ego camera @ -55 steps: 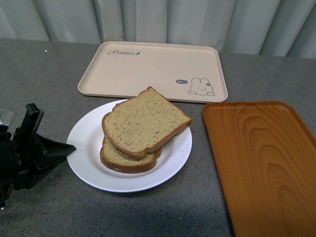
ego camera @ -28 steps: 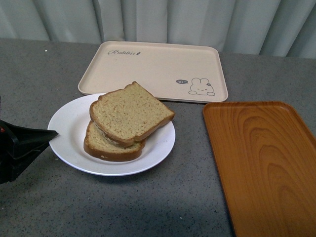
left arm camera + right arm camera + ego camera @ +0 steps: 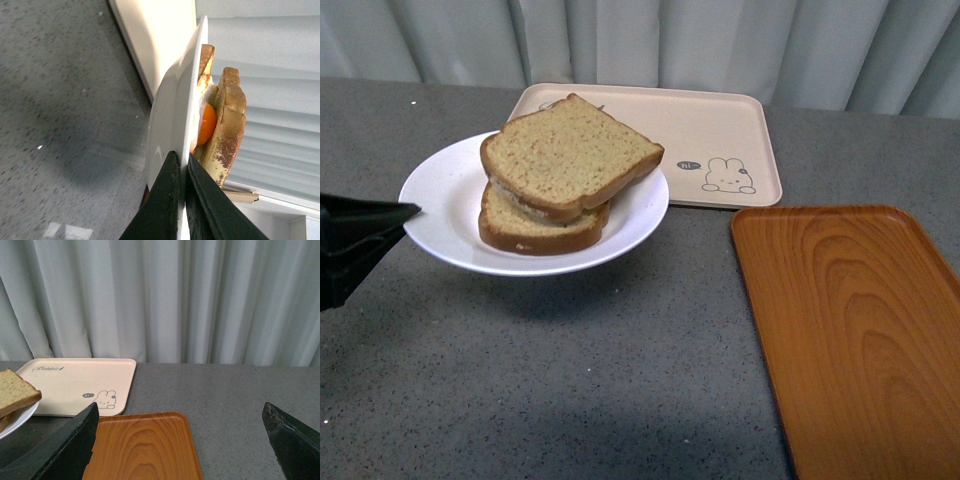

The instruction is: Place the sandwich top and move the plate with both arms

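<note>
my left gripper (image 3: 408, 210) pinches the rim of the plate (image 3: 445, 180), held clear of the table (image 3: 570, 380), sandwich top (image 3: 570, 150) stacked on the egg slice (image 3: 535, 232), rabbit tray (image 3: 720, 130) right behind, orange tray (image 3: 850, 320) off right, my right gripper (image 3: 180, 410) gaping empty.

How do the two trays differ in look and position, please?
The beige tray is pale, bears a rabbit drawing and lies farther back, its corner hidden behind the plate. The orange tray is wood-grained and lies nearer, to the right. Both are rectangular with rounded corners.
</note>
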Tool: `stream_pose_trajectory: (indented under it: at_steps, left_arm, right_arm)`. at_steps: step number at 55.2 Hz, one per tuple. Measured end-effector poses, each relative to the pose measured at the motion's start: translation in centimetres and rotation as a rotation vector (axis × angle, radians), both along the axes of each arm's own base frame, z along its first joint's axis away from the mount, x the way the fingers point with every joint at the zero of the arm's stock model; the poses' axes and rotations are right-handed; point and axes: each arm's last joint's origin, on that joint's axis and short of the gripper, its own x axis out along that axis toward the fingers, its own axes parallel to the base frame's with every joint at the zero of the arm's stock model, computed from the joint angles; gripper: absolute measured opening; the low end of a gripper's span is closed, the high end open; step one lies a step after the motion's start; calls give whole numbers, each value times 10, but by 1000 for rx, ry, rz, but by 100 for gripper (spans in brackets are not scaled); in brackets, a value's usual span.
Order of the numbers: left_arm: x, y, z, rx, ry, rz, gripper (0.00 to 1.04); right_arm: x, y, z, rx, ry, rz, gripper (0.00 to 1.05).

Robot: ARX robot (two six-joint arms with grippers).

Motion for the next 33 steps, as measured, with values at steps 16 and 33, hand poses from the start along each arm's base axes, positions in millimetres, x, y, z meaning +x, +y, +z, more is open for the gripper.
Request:
stream_pose_trajectory:
  at_steps: [16, 33]
  left_arm:
    - [69, -18, 10, -8, -35, 49, 4]
    - [125, -49, 4, -21, -21, 53, 4]
  right_arm:
    - [0, 0, 0, 0, 0, 0, 96]
    - [0, 0, 0, 0, 0, 0, 96]
